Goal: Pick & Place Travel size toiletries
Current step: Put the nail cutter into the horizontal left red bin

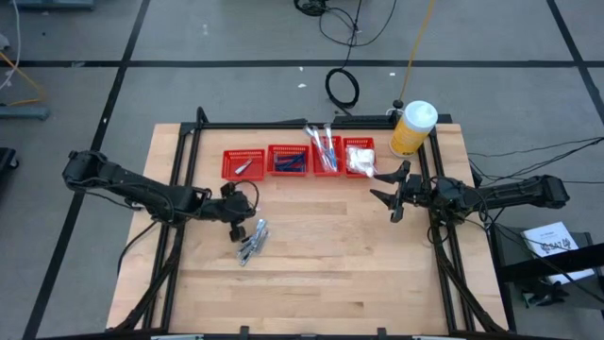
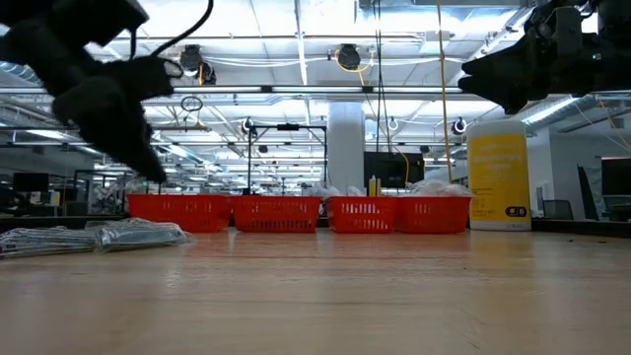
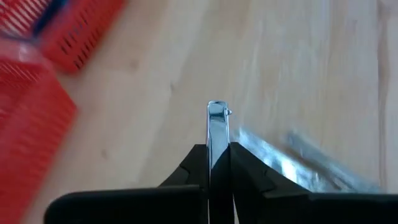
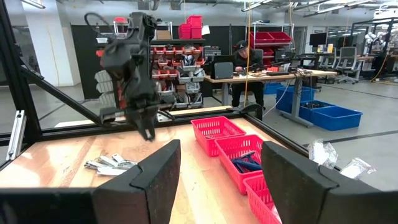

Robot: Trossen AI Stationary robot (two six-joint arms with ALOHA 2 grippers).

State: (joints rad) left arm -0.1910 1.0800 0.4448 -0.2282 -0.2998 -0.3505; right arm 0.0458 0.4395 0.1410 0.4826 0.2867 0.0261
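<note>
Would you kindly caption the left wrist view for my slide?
Left gripper shut on a silvery nail clipper above the wooden table, red baskets alongside.

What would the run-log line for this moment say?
left gripper: shut on silvery nail clipper, raised above table | right gripper: open, empty, beside baskets | remaining nail clippers: on table
</note>
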